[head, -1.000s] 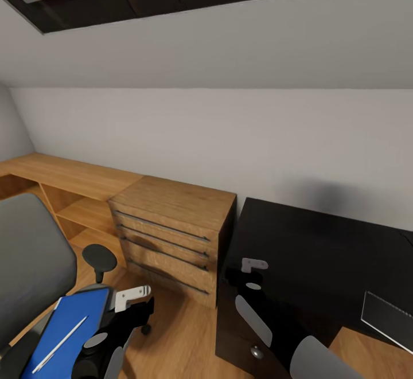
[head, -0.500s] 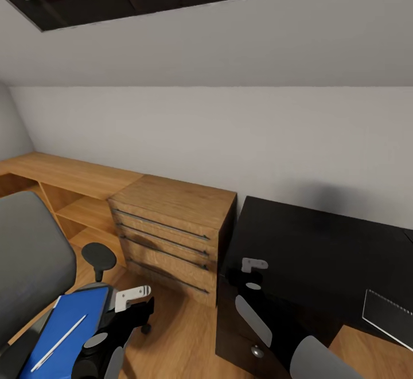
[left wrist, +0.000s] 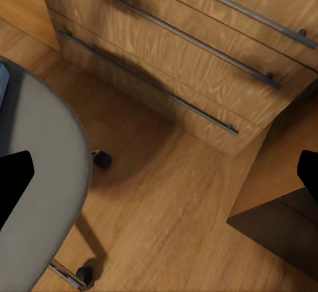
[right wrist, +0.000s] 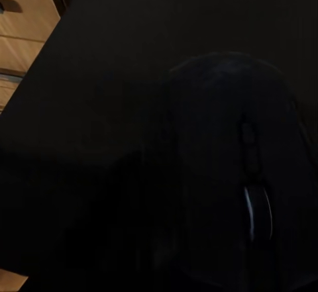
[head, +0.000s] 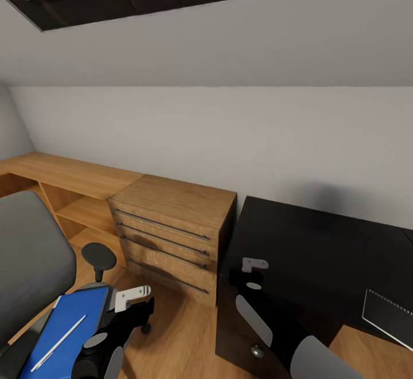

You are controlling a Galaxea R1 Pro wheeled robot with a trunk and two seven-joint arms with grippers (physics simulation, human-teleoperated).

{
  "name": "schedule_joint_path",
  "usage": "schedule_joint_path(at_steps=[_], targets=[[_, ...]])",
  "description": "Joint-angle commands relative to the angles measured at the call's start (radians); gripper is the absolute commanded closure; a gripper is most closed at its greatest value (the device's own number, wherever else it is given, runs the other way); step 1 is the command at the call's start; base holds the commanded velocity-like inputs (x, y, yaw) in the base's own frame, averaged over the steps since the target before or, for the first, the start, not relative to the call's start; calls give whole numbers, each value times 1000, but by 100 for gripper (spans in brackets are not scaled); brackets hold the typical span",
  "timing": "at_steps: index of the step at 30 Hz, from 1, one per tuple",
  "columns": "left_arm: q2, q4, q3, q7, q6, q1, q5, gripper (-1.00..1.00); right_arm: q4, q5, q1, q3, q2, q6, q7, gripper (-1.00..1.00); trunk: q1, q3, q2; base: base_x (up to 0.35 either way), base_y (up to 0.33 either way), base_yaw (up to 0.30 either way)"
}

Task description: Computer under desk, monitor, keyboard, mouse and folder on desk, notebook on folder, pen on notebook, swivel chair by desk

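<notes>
The grey swivel chair (head: 31, 258) stands at the left with the blue folder (head: 71, 324) on its seat and the white pen (head: 58, 343) lying on the folder. My left gripper (head: 146, 305) hangs open just right of the seat edge (left wrist: 46, 193), over the wooden floor, with nothing between its fingers (left wrist: 13, 183). The black desk (head: 321, 247) is at the right. My right gripper (head: 240, 278) hovers over the desk's near left corner, shut on the black mouse (right wrist: 228, 166), whose scroll wheel (right wrist: 256, 206) shows close up. The dark fingers blend into the desk.
A light wooden counter (head: 63, 175) and a wooden drawer chest (head: 172, 230) line the wall between chair and desk. A flat dark rectangle with a pale dotted edge (head: 389, 315) lies at the desk's right front. The chair's casters (left wrist: 101, 158) rest on the wooden floor (left wrist: 172, 193).
The whole view shifted very slightly a second ago. Both arms, the chair and the things on it have stayed where they were.
</notes>
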State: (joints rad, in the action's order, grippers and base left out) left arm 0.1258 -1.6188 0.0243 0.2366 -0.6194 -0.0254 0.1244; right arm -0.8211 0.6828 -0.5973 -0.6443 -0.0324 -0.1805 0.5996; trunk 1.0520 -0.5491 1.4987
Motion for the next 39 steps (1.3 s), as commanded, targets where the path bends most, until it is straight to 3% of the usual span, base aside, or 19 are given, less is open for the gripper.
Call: schedule_joint_path(at_steps=[1,21,31,35,36,37,39], targets=[[0,-1,1,9,-4,-1,11,-100,-1,9,-1,-2,1,-4,8,100,0,-1,1,0,0,0],[-1,-1,0,9,-3,-1,11,-100,-3,8,-1,-2,3,-2,10,100,0,-1,1,0,0,0],[-1,-2,0,9,-3,-1,10,-100,-5,8,-1,0,6,-2,11,100,-38,30,-69,0,0,0],[-2,-1,0,9,-4,-1,10,-100,-69,8,-1,0,37,-4,16,100,-54,43,-97,-152,0,0],[-2,-1,0,9,-4,-1,10,-100,-93,11,-1,-1,54,-5,18,100,-58,46,-104,-277,0,0],[-2,-1,0,9,-4,-1,10,-100,-142,17,0,-2,89,-17,23,100,-61,49,-111,-312,0,0],[-2,-1,0,9,-4,-1,10,-100,-174,26,1,-3,109,-37,25,100,-69,55,-125,-324,0,0]])
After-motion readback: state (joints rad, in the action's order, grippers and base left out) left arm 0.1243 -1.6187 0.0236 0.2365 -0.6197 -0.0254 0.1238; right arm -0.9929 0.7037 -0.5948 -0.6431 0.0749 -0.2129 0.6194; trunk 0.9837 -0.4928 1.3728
